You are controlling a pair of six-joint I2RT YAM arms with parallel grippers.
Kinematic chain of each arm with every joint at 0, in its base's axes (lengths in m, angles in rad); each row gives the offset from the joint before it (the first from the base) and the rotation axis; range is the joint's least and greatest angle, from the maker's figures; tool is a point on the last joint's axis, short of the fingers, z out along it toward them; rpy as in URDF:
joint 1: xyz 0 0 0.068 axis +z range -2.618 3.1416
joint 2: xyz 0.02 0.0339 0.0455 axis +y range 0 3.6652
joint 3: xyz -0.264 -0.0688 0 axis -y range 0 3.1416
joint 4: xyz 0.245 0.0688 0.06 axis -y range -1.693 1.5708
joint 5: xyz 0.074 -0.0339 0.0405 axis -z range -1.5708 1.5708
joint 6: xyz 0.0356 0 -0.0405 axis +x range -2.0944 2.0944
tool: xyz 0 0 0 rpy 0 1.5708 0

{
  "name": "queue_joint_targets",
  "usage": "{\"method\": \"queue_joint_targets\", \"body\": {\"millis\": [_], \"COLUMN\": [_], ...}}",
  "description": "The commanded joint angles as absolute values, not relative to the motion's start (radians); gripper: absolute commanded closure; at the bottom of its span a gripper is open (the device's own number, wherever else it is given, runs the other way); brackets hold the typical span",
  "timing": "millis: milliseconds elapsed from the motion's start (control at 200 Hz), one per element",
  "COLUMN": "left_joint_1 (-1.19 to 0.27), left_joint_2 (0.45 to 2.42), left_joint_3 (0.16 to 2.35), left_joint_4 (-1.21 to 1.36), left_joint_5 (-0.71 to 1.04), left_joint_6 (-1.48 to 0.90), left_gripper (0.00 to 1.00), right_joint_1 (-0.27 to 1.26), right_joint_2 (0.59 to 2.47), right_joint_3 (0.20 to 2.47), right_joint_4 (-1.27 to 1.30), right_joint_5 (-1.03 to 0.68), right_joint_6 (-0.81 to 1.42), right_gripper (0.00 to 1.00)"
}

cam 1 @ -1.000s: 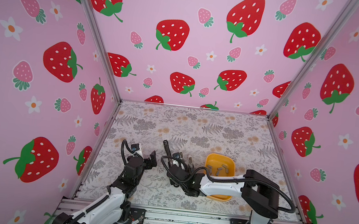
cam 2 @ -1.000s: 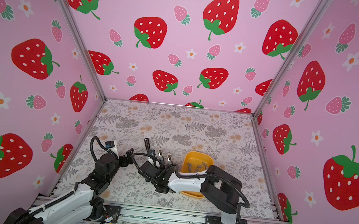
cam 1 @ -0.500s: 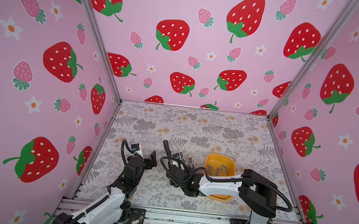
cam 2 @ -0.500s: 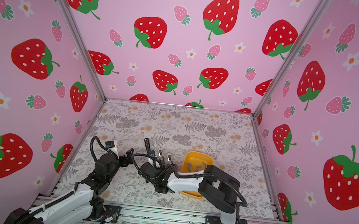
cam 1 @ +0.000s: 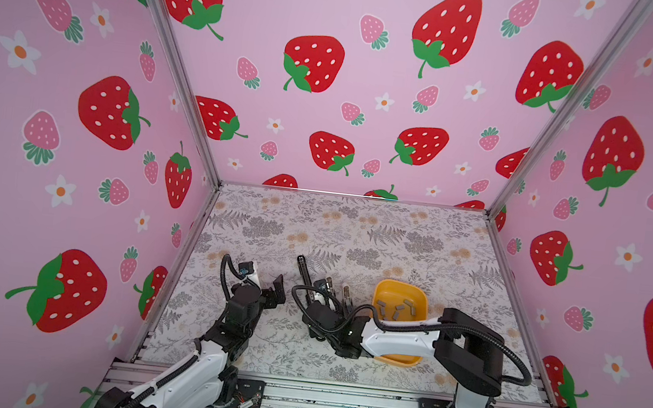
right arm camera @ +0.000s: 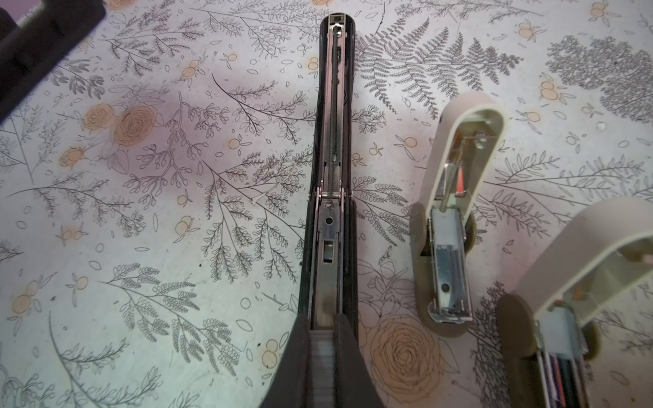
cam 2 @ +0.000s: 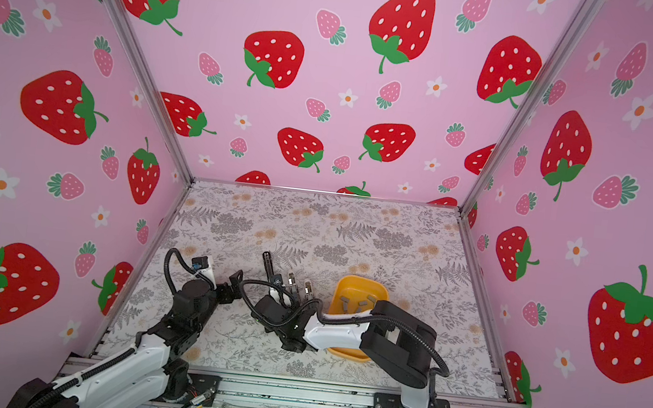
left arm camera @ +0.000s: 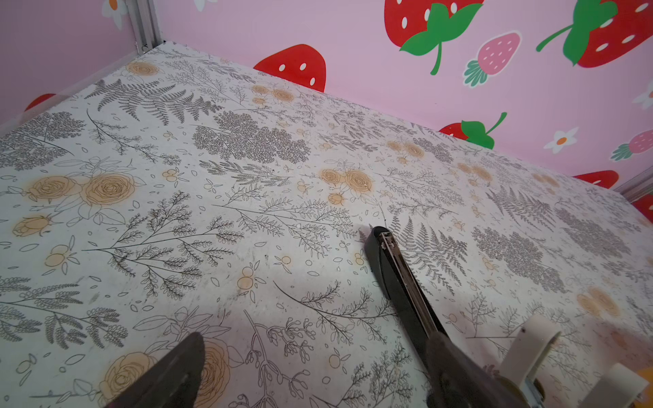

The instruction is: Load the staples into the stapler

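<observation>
Near the middle of the floral-printed table (cam 1: pixel 355 233), in both top views, my right gripper (cam 1: pixel 318 293) reaches across to the near half of the long black stapler (cam 1: pixel 302 269), which lies folded open and flat. Right of it stand two beige plastic staplers (cam 2: pixel 291 281), lids raised, then the yellow plastic bowl (cam 1: pixel 422 304) holding the spare grey metal staple strips (cam 1: pixel 394 309). My left gripper (cam 1: pixel 275 291) hangs just left of the black stapler, apart from it

Left wrist view: my left fingers (left arm camera: pixel 169 371) are spread wide and hold nothing, and the black stapler runs away from beside one of them

Right wrist view: my right fingers (right arm camera: pixel 293 356) pinch one grey staple strip (right arm camera: pixel 321 367), lined up lengthwise over the near end of the stapler's bright metal channel. I judge the step in hand is seating that strip. To do it well I should keep it parallel to the channel walls, come down level, and let go only once it sits between them; a skew would likely wedge it on a wall, and my left gripper could steady the body if it shifts
</observation>
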State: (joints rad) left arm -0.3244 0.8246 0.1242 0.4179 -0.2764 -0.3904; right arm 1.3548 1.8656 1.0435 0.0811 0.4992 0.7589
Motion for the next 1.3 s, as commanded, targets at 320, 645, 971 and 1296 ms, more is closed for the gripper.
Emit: {"method": "queue_joint_targets", "body": {"millis": [320, 645, 971, 1296], "left_joint_1": [-0.319, -0.319, -0.321, -0.320], "left_joint_2": [0.816, 0.816, 0.815, 0.820], "left_joint_3": [0.159, 0.159, 0.161, 0.164], "left_joint_4": [0.420, 0.421, 0.418, 0.417], "left_joint_5": [-0.275, -0.275, -0.274, -0.276], "left_joint_6": [-0.407, -0.405, -0.407, -0.405], "left_gripper": [0.01, 0.01, 0.01, 0.01], "right_joint_1": [1.374, 1.396, 1.433, 1.442], "right_joint_2": [1.865, 1.849, 1.827, 1.821], "right_joint_3": [1.007, 0.990, 0.966, 0.962], "right_joint_4": [0.067, 0.050, 0.043, 0.038], "right_joint_5": [0.509, 0.530, 0.545, 0.555], "right_joint_6": [0.805, 0.826, 0.841, 0.846], "right_gripper": [0.98, 0.98, 0.97, 0.87]}}
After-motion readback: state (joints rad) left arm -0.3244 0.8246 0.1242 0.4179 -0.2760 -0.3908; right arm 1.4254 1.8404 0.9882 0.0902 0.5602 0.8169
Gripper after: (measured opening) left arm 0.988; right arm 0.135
